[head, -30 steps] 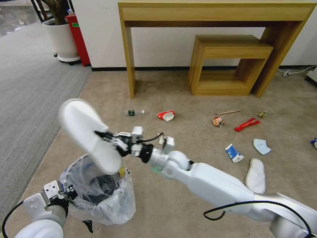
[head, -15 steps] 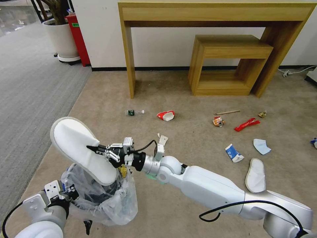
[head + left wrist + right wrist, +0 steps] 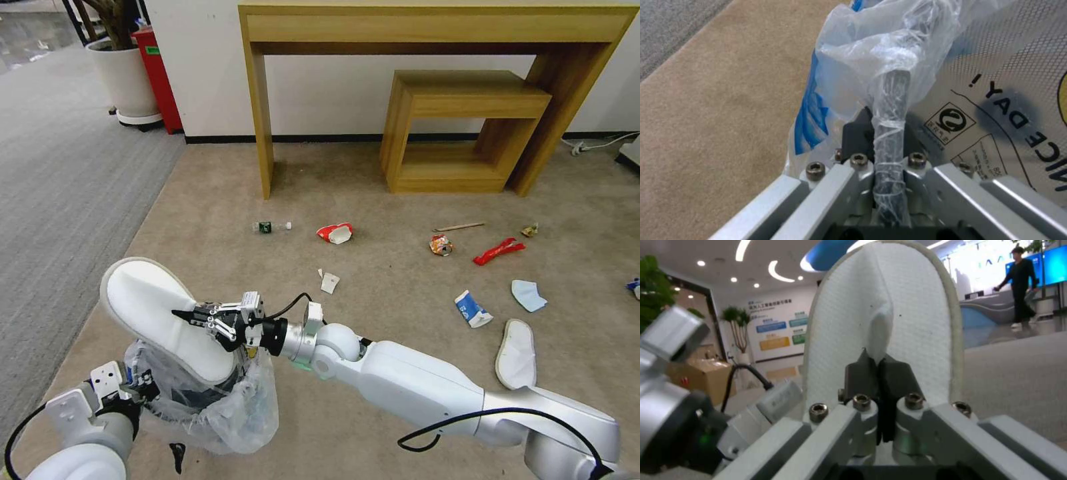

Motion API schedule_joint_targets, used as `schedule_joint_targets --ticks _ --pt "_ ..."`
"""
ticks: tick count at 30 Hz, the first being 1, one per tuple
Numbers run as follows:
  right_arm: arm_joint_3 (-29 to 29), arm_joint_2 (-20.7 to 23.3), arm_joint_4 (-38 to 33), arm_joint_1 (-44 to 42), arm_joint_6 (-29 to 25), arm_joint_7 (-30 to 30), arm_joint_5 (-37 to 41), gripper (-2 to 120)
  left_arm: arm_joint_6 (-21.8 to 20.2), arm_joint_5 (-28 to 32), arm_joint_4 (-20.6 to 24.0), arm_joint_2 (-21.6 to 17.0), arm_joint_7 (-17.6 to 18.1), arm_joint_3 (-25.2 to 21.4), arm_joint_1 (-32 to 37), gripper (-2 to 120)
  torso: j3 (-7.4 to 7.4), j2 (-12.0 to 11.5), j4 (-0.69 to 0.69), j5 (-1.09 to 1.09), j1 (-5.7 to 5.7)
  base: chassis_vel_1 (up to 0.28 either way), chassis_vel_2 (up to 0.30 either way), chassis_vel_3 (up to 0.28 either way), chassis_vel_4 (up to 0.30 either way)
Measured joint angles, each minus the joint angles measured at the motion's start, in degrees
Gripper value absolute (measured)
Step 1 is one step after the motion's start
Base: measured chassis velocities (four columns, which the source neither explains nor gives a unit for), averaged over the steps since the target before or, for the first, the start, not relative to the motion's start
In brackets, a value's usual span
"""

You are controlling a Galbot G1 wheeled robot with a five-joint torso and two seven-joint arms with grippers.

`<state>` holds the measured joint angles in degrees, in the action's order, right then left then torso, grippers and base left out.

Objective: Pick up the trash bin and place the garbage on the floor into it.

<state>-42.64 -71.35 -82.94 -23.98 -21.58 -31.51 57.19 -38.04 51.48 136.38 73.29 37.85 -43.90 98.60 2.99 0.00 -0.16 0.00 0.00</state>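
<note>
One white slipper (image 3: 160, 320) hangs tilted right over the mouth of the trash bin (image 3: 200, 400), its lower end dipping into the crinkled clear liner, and the right pincer (image 3: 190, 315) has it nipped by a fold of fabric; the right wrist view shows the dark fingers (image 3: 862, 373) pressed tight together on that pinch of white cloth. Down at the near left, the left pincer (image 3: 137, 393) is clamped on the bin's rim, and the left wrist view shows the rim (image 3: 891, 133), wrapped in plastic, squeezed between the jaws, with black lettering on the bag beside it. The bin sits at the near left of the beige floor (image 3: 373, 413), close to the edge of the grey ribbed carpet (image 3: 60, 187). Farther out, more garbage lies scattered: a second slipper (image 3: 517, 353), a blue-white carton (image 3: 472, 309), a pale tissue (image 3: 529, 295), a red wrapper (image 3: 499, 251), a crumpled snack packet (image 3: 441, 245), a wooden stick (image 3: 459, 227), a red-white cup (image 3: 335, 233), a tiny bottle (image 3: 271, 227) and a white scrap (image 3: 329, 281). Beyond those stands the wooden bench (image 3: 433, 40) against the wall.
</note>
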Motion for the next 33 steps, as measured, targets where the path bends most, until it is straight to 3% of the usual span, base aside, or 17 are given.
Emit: schedule_joint_targets --ticks 7,16,26,33 --pt "-0.98 -2.13 3.17 0.63 -1.1 0.25 -1.24 23 -0.01 0.44 0.59 -0.07 -0.02 0.28 0.0 1 0.0 0.0 0.0 0.0 0.0 0.0 0.0 0.0 0.0" --pt "-1.61 -3.61 4.57 1.86 -1.75 0.71 -1.55 18 -0.04 0.69 0.82 -0.24 -0.04 0.26 -0.09 1 0.0 0.0 0.0 0.0 0.0 0.0 0.0 0.0 0.0" --pt "-1.06 0.24 0.77 2.12 -0.34 0.94 -0.87 26 -0.14 2.71 0.21 -1.4 0.84 -1.42 -1.05 1 0.0 0.0 -0.01 0.01 0.0 0.0 0.0 0.0 0.0" --pt "0.52 4.15 -2.68 0.51 1.4 6.73 0.59 35 -0.12 2.54 -0.25 -1.33 0.8 -1.42 -1.15 1 0.0 0.0 0.0 0.01 0.0 0.0 0.0 0.0 0.0"
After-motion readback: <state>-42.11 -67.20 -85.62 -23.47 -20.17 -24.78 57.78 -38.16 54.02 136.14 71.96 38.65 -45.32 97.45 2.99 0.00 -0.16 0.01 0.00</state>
